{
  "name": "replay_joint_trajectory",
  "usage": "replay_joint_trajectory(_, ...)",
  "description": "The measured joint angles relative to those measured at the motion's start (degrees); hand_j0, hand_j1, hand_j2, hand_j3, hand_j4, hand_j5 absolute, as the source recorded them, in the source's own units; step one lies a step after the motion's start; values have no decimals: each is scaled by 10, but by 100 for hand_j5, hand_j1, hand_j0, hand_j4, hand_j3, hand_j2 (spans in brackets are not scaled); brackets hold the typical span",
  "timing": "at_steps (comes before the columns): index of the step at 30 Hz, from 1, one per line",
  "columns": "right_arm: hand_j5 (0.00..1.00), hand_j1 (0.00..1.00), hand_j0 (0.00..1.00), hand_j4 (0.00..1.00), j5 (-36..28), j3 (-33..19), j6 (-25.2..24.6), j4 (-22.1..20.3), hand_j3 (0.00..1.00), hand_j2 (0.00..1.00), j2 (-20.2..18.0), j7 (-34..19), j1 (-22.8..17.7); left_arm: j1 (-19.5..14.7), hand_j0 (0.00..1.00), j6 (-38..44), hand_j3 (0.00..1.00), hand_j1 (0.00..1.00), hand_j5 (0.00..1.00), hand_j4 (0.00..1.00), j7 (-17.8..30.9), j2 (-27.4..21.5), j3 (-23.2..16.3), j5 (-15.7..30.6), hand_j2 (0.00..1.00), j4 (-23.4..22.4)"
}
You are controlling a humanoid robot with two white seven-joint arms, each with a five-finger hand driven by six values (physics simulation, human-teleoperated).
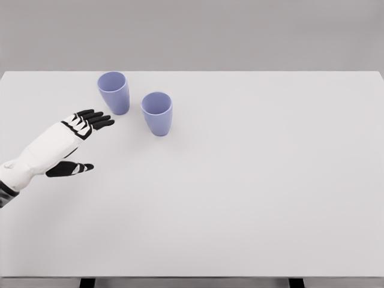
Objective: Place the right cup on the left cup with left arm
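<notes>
Lavender cups sat upright near the back of the white table (240,198): left cup (113,92) farther back, right cup (157,113) just beside it, not touching. Left hand (66,144) hovered over the table with fingers (96,119) spread and holding nothing, tips near the left cup, which stood partly between hand and right cup.

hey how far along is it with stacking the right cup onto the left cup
Nothing is done yet: the right cup and the left cup both stand upright and apart on the table. In hand: the left hand is open, just left of the cups, touching neither. Left to do: grasp the right cup, lift it and set it on the left one.
</notes>
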State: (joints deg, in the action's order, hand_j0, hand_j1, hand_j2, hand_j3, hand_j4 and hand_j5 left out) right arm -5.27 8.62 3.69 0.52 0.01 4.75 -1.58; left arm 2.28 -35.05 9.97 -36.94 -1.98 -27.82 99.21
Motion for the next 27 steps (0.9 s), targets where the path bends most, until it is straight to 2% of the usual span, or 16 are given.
replay_joint_trajectory(8,100,100,100,100,0,0,0,0,100,100,0,0,0,-6,100,0,100,100,100,100,0,-4,1,9,100,13)
replay_joint_trajectory(11,100,100,100,100,0,0,0,0,100,100,0,0,0,-33,100,0,100,100,100,100,42,-6,1,22,100,20)
replay_joint_trajectory(14,100,100,100,100,0,0,0,0,100,100,0,0,0,-93,100,0,100,100,100,100,153,-8,-13,84,100,29)
replay_joint_trajectory(17,100,100,100,100,0,0,0,0,100,100,0,0,0,-149,100,0,100,100,100,100,215,-14,-38,193,100,36)
replay_joint_trajectory(19,100,100,100,100,0,0,0,0,100,100,0,0,0,-193,100,3,100,100,100,100,232,-14,-49,247,100,38)
replay_joint_trajectory(21,100,100,100,100,0,0,0,0,100,100,0,0,0,-209,100,22,100,100,100,100,241,-13,-56,279,100,38)
replay_joint_trajectory(22,100,100,100,100,0,0,0,0,100,100,0,0,0,-235,100,39,100,100,100,100,244,-14,-64,291,100,38)
replay_joint_trajectory(23,100,100,100,100,0,0,0,0,100,100,0,0,0,-263,100,59,100,100,100,100,246,-14,-80,300,100,38)
replay_joint_trajectory(27,100,100,100,100,0,0,0,0,100,100,0,0,0,-318,100,118,100,100,100,100,249,-20,-165,311,100,19)
